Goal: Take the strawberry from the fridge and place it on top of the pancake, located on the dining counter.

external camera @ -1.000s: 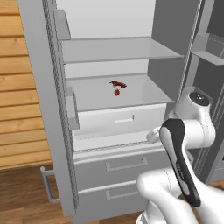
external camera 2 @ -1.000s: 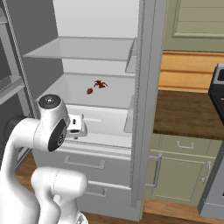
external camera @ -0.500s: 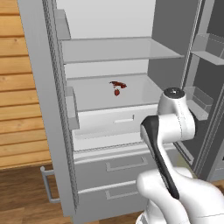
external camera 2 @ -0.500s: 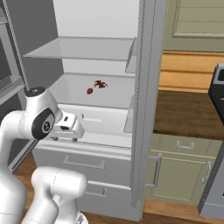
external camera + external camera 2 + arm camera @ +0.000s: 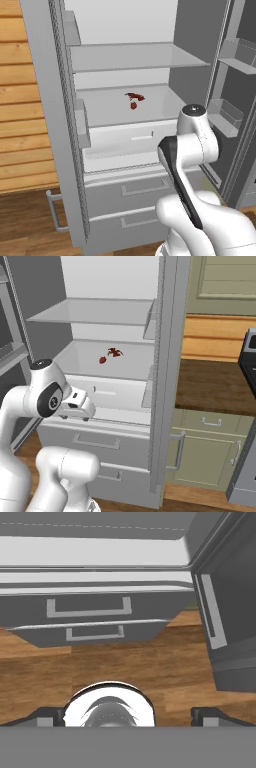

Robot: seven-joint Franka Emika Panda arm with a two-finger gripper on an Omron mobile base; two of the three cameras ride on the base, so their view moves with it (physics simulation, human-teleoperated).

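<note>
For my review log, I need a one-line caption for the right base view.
Open fridge with a strawberry on its middle shelf; white arm raised in front of the drawers.

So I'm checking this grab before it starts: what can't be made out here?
- Strawberry: too small in both base views to tell from the dark red bit beside it.
- Jaws: hidden behind the arm in the left base view.
- Fridge top: cut off by the frame edge.

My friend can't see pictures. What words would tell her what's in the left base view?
A tiny dark red strawberry sits on a middle shelf inside the open grey fridge. The robot's white arm rises in front of the fridge's two drawers, below the berry and not touching it.
</note>
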